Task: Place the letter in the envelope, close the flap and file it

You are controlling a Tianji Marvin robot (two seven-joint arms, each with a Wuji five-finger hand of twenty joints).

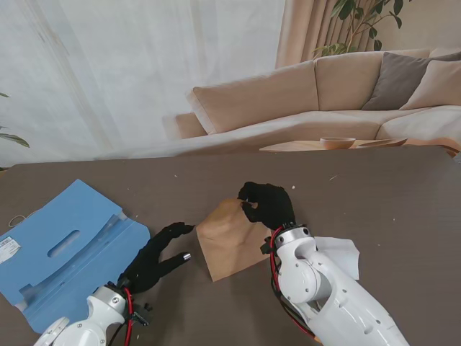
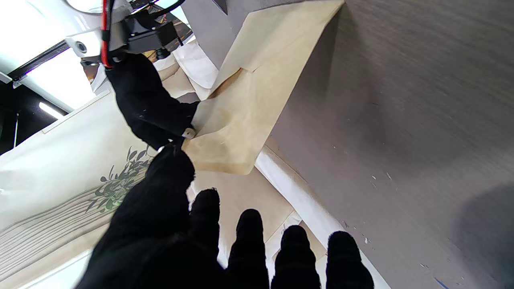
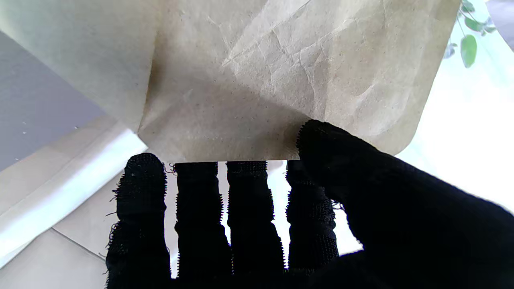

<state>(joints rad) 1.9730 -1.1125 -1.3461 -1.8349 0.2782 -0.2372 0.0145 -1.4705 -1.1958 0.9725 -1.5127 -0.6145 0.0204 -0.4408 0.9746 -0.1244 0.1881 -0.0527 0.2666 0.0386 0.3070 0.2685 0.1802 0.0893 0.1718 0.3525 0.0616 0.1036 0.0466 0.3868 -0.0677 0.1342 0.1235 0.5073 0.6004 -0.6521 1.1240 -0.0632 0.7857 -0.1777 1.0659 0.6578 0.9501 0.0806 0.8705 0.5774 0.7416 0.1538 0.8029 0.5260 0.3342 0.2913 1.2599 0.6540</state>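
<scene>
The brown envelope (image 1: pixel 227 245) lies mid-table, its far edge lifted off the surface. My right hand (image 1: pixel 268 203) is shut on that raised edge; in the right wrist view the thumb (image 3: pixel 341 160) pinches the crumpled paper (image 3: pixel 261 80) against the fingers behind it. My left hand (image 1: pixel 153 261) rests open at the envelope's left corner, fingers spread, one fingertip at or just short of the corner. The left wrist view shows the envelope (image 2: pixel 249 100) and the right hand (image 2: pixel 148 104) gripping it. A white sheet, the letter (image 1: pixel 338 254), lies to the right, partly under my right forearm.
An open blue file folder (image 1: pixel 65 249) lies at the left of the table, beside my left arm. Behind the table stand a beige sofa (image 1: pixel 302 94) and a low side table with a bowl (image 1: pixel 337 143).
</scene>
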